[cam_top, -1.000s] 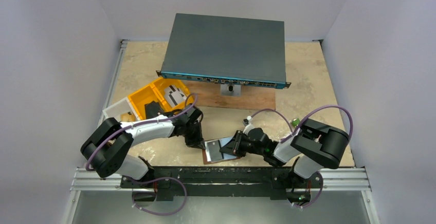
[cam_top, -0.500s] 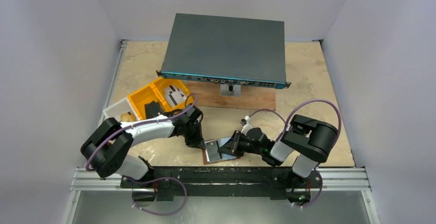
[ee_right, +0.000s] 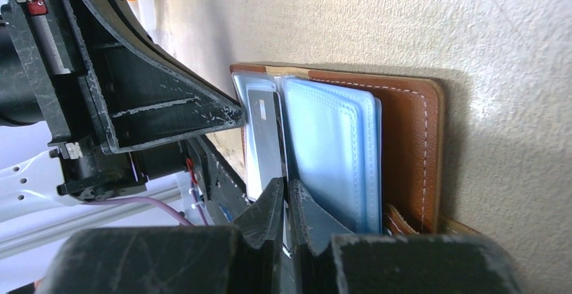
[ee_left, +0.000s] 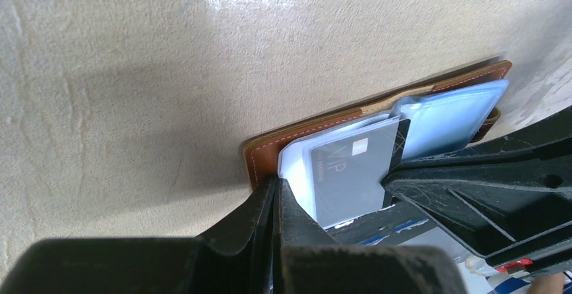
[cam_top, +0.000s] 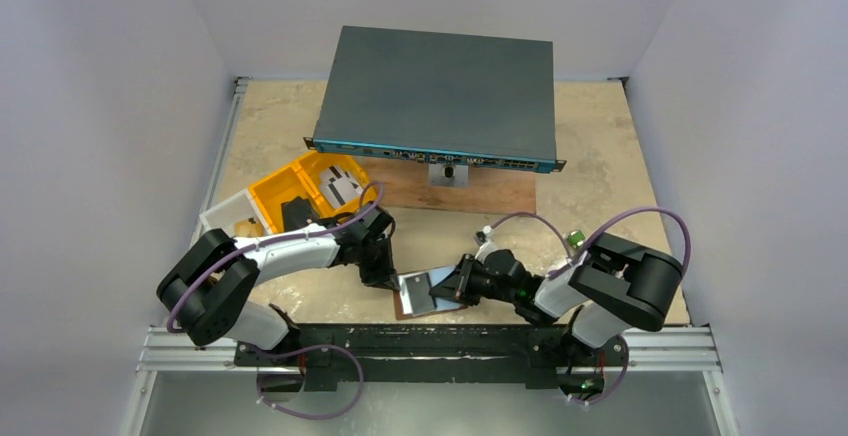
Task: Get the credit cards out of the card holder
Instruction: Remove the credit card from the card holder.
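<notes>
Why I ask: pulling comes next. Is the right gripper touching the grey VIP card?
Touching. Right wrist view: right gripper pinches the grey VIP card at its edge.

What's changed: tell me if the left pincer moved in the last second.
No. The left pincer holds the same spot at the edge of the open brown card holder.

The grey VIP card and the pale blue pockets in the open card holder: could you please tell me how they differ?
The grey card is opaque, printed with VIP and a small pale chip; the pale blue pockets are translucent and blank. The pockets have seamed borders; the card's edges are plain. Both are flat rectangles lying on the open brown card holder.
</notes>
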Action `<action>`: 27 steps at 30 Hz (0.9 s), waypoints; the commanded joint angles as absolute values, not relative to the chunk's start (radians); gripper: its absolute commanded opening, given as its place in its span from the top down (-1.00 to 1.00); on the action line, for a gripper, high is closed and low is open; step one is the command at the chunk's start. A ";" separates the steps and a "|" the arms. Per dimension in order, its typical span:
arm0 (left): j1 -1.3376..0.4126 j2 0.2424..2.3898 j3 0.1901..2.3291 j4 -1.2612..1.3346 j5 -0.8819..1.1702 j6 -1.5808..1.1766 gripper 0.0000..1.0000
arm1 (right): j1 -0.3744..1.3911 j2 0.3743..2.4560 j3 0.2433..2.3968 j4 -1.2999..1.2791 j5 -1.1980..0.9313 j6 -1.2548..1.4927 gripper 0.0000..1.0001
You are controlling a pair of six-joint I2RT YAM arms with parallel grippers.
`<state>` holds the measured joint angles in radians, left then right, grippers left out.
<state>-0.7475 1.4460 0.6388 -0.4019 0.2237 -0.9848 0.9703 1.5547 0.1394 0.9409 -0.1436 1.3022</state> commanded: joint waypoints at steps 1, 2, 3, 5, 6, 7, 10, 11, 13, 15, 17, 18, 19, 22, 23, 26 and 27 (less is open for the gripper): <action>-0.746 1.504 0.578 -0.447 0.060 -0.960 1.00 | 0.966 1.521 0.129 0.843 -0.089 1.283 0.94; -0.746 1.505 0.579 -0.448 0.060 -0.960 1.00 | 0.966 1.515 0.130 0.832 -0.084 1.283 0.94; -0.746 1.503 0.579 -0.449 0.060 -0.960 1.00 | 0.966 1.509 0.129 0.824 -0.080 1.282 0.94; -0.746 1.502 0.579 -0.450 0.058 -0.960 1.00 | 0.966 1.494 0.121 0.816 -0.071 1.286 0.94; -0.746 1.502 0.579 -0.451 0.058 -0.960 1.00 | 0.966 1.484 0.117 0.809 -0.066 1.287 0.94; -0.746 1.503 0.580 -0.451 0.058 -0.961 1.00 | 0.966 1.472 0.113 0.802 -0.061 1.288 0.94; -0.746 1.502 0.580 -0.451 0.058 -0.960 1.00 | 0.965 1.445 0.109 0.778 -0.050 1.289 0.91; -0.746 1.503 0.580 -0.449 0.058 -0.960 1.00 | 0.965 1.439 0.108 0.772 -0.047 1.287 0.89; -0.746 1.504 0.581 -0.449 0.060 -0.959 1.00 | 0.965 1.433 0.107 0.769 -0.048 1.286 0.84; -0.746 1.504 0.581 -0.449 0.061 -0.960 1.00 | 0.964 1.431 0.105 0.774 -0.049 1.287 0.81; -0.746 1.502 0.581 -0.449 0.060 -0.959 1.00 | 0.963 1.435 0.100 0.790 -0.053 1.288 0.76; -0.746 1.502 0.581 -0.448 0.061 -0.960 1.00 | 0.963 1.435 0.100 0.796 -0.055 1.289 0.75; -0.746 1.502 0.581 -0.449 0.061 -0.959 1.00 | 0.963 1.437 0.099 0.804 -0.058 1.289 0.72; -0.746 1.502 0.580 -0.448 0.063 -0.959 1.00 | 0.963 1.451 0.108 0.830 -0.074 1.282 0.70; -0.746 1.503 0.580 -0.447 0.063 -0.959 1.00 | 0.963 1.459 0.111 0.840 -0.081 1.276 0.69; -0.746 1.503 0.580 -0.446 0.066 -0.957 1.00 | 0.963 1.491 0.124 0.871 -0.107 1.265 0.62; -0.746 1.503 0.581 -0.445 0.066 -0.958 1.00 | 0.963 1.503 0.124 0.882 -0.113 1.266 0.62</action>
<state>-0.7471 1.4441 0.6388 -0.4019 0.2241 -0.9848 0.9680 1.4612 0.1184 0.8566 -0.1009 1.2980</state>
